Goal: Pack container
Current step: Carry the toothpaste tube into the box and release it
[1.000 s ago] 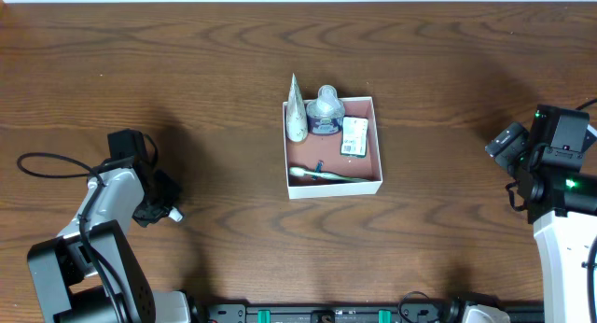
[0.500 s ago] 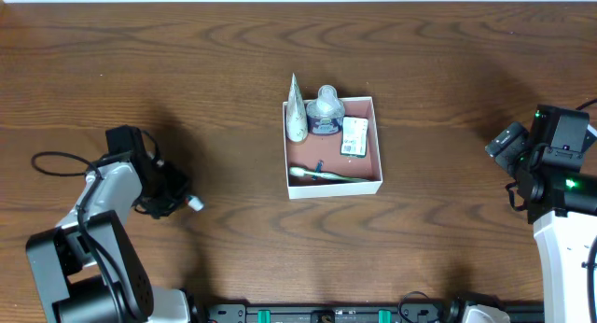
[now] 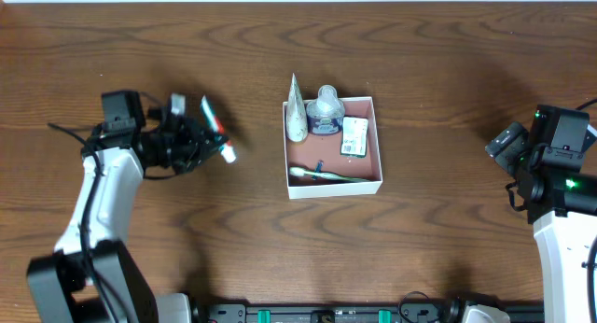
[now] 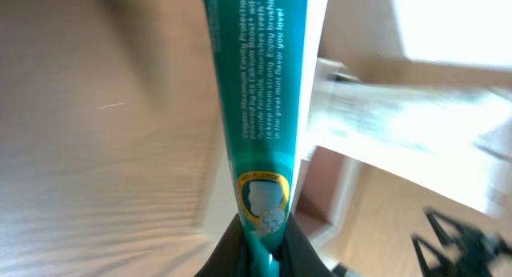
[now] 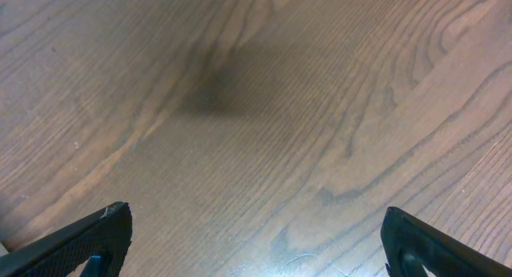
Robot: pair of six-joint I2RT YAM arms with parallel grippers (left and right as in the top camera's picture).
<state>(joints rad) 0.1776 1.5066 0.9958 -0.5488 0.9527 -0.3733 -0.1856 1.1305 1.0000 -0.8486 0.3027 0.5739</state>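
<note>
Container point(image 3: 336, 187) sits mid-worktop point(image 3: 448, 62), open top up, white walls, reddish-brown floor.

Inside it:
- toothbrush point(image 3: 326, 175) flat along the near wall
- small green-and-white packet point(image 3: 354, 136) against the right wall
- clear round-topped bottle point(image 3: 326, 110) at the far wall
- grey tapered tube point(image 3: 297, 113) in the far-left corner, narrow end poking out past the far rim

Left tool point(image 4: 262, 258) is clamped on a toothpaste tube point(image 4: 256, 93). In the wrist view the two dark fingers pinch the tube at the bottom of the frame. Its teal printed face runs straight up toward the camera, with a white strip along its right side. Beyond it on the right there's a white wall and a reddish-brown patch, probably the container (heavily blurred, no detail readable).

In the overhead view the left arm is left of the container and well apart from it. The tube lies on a diagonal there, white with red and green marks, with its white end nearer the container. The tube is held clear of the worktop.

Right tool point(image 5: 260, 243) is out at the right edge of the worktop, well apart from the container. Its fingers point(image 5: 104, 237) are spread wide (one in each bottom corner of the wrist view). Nothing is between them, only wood grain and a soft shadow beneath.
</note>
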